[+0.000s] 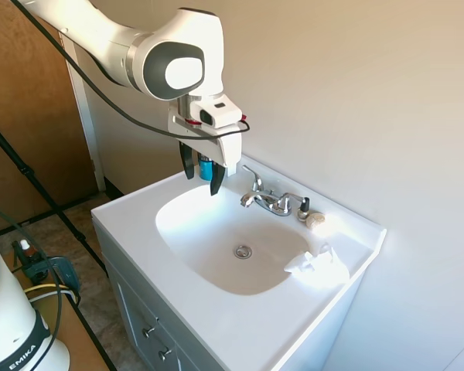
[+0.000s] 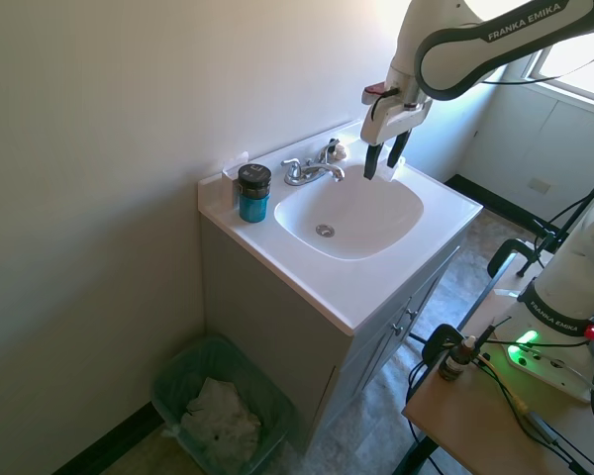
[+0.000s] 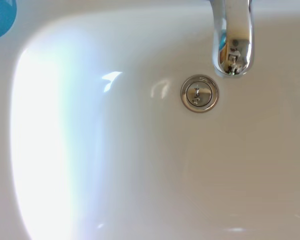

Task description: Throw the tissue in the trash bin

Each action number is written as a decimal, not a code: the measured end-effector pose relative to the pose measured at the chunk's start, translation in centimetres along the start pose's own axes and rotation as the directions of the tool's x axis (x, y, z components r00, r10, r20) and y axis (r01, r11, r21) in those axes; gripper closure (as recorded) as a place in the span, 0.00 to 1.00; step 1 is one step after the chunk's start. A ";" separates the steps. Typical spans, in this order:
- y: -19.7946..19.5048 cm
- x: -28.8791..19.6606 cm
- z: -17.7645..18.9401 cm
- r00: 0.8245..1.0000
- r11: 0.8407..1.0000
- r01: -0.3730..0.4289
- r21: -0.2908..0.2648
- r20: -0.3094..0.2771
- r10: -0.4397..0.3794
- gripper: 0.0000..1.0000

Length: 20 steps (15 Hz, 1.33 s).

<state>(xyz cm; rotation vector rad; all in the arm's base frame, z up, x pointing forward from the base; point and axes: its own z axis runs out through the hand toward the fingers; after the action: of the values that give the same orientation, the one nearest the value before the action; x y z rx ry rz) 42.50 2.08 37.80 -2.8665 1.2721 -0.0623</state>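
The tissue, a crumpled white wad, lies on the sink counter's right side, by the basin rim. My gripper hangs open and empty over the basin's far left part, well apart from the tissue. Seen from the other side, the gripper hovers above the basin just right of the faucet, and it blocks the tissue from that camera. The trash bin, green mesh with white crumpled paper inside, stands on the floor beside the vanity. In the wrist view the basin shows, with the drain, the faucet spout and the edge of the blue jar.
A chrome faucet stands at the back of the white sink, with a small beige lump beside it. A blue jar sits at the counter's back corner. The drain lies under the spout.
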 end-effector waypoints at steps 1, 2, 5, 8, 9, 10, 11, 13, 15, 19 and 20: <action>0.0 0.0 0.0 1.000 1.000 0.001 0.000 0.000 -0.001 0.00; 0.1 0.2 0.0 1.000 1.000 0.009 0.002 0.000 -0.009 0.00; 2.2 3.9 -1.8 1.000 1.000 0.000 0.030 -0.027 0.001 0.00; 5.0 7.8 -3.4 0.998 0.998 -0.043 0.053 -0.051 0.046 0.00; 5.8 8.7 -3.7 0.996 0.996 -0.063 0.055 -0.059 0.067 0.00; 6.5 9.6 -3.7 0.994 0.995 -0.083 0.056 -0.066 0.087 0.00; 7.1 10.5 -3.6 0.992 0.993 -0.102 0.057 -0.069 0.106 0.00; 7.8 12.5 -3.2 0.988 0.990 -0.128 0.060 -0.075 0.132 0.00; 7.9 14.1 -3.0 0.986 0.987 -0.145 0.062 -0.076 0.150 0.00; 8.4 16.7 -2.6 0.979 0.981 -0.184 0.059 -0.080 0.188 0.00; 8.5 17.3 -2.3 0.977 0.979 -0.194 0.057 -0.079 0.198 0.00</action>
<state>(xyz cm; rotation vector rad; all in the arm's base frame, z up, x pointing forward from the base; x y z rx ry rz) 47.69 -16.42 40.53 -2.7087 1.5388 -0.2118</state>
